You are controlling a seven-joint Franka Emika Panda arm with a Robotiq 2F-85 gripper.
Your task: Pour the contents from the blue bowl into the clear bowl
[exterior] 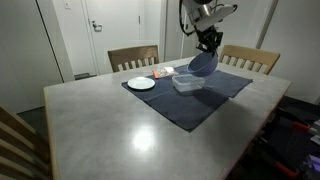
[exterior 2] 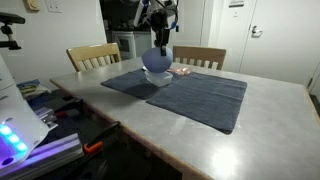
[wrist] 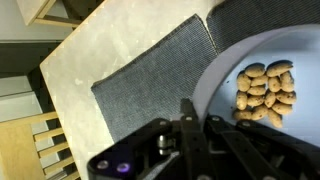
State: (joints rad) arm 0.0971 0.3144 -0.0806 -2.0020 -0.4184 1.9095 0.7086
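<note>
Nearest in an exterior view is one chair back (exterior: 14, 140), cut off at the frame edge. Next is the worktop (exterior: 110, 135) with two dark cloth mats (exterior: 195, 102) on it. On the mats we count one white plate (exterior: 141, 83), one clear bowl (exterior: 186, 85) and one small pinkish item (exterior: 160, 72) that we can't identify. One blue bowl (exterior: 203, 63) hangs tilted just above the clear bowl; we can't tell whether they touch. The jaws are clamped tight on its rim, and in the wrist view they're dark and blurred. Tan nut-like pieces (wrist: 265, 92) lie inside the blue bowl, bunched together, so we have no reliable count. The arm (exterior: 198, 14) drops in from above, its upper part out of frame. Two more chairs (exterior: 133, 57) stand at the far side.
</note>
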